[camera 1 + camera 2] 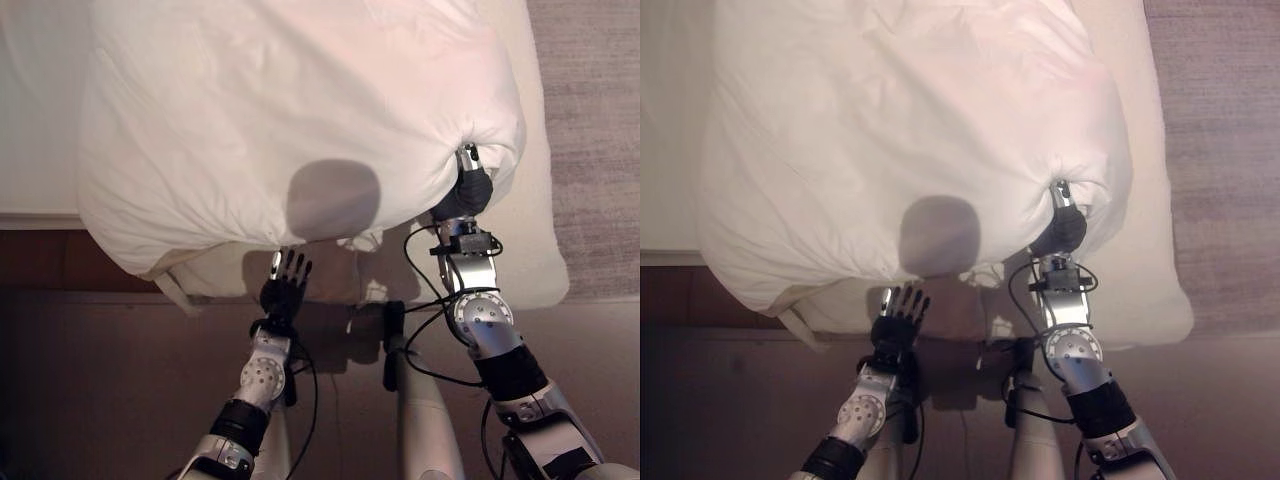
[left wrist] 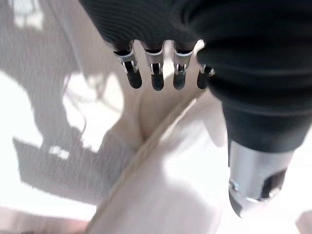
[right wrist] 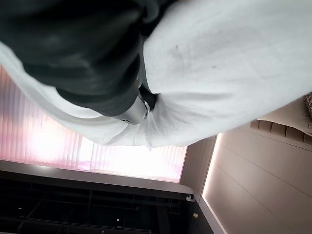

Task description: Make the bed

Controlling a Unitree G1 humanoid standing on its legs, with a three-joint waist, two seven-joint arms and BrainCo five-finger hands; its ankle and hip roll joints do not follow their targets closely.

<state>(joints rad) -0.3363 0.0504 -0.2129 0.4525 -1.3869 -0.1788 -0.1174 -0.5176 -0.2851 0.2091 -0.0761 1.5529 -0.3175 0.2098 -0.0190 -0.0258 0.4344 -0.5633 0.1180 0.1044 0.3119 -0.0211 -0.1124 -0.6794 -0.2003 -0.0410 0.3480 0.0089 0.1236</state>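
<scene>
A puffy white duvet lies bunched on the bed, its near edge hanging over the foot of the mattress. My right hand is raised at the duvet's near right corner, shut on a fold of the cloth. In the right wrist view the white duvet wraps over the hand. My left hand is lower, just below the hanging edge, open with straight fingers and holding nothing. Past them a cream seam of bedding shows.
A dark wooden bed frame runs along the foot at the left. Grey carpet lies to the right of the bed. The bare sheet shows at the left of the duvet.
</scene>
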